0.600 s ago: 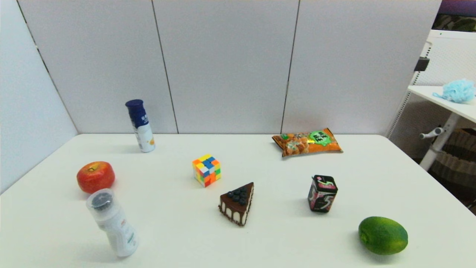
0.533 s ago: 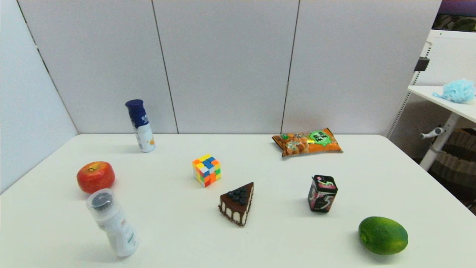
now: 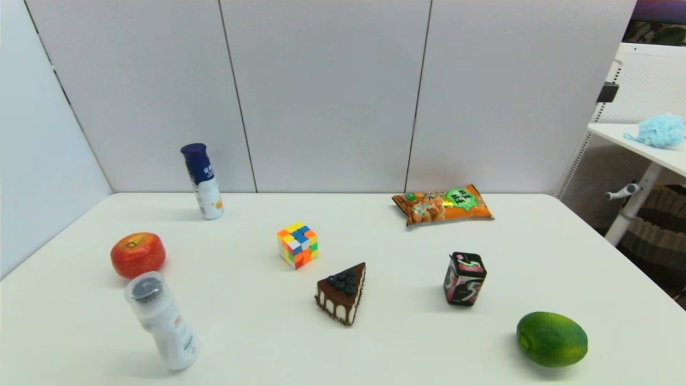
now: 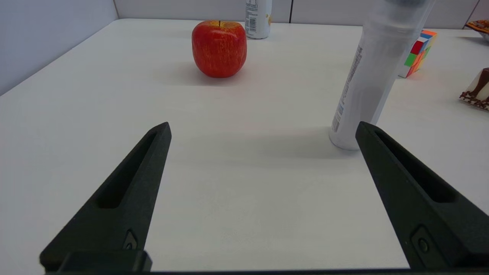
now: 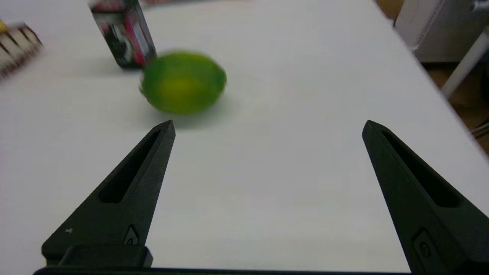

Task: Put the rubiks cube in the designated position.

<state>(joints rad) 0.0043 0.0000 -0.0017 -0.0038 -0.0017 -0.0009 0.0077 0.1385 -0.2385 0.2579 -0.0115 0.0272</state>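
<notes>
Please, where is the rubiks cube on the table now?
In the head view the rubiks cube sits near the table's middle, slightly left, just behind the cake slice.

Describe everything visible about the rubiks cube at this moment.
The rubiks cube is a small 3x3 puzzle of glossy plastic, scrambled in yellow, blue, orange, white, green and red. It sits flat on the white table near the middle, one corner turned toward the robot. Nothing touches it: the cake slice lies nearer the robot, apart from it. The left wrist view shows it partly hidden behind the white bottle. No gripper is near it.
</notes>
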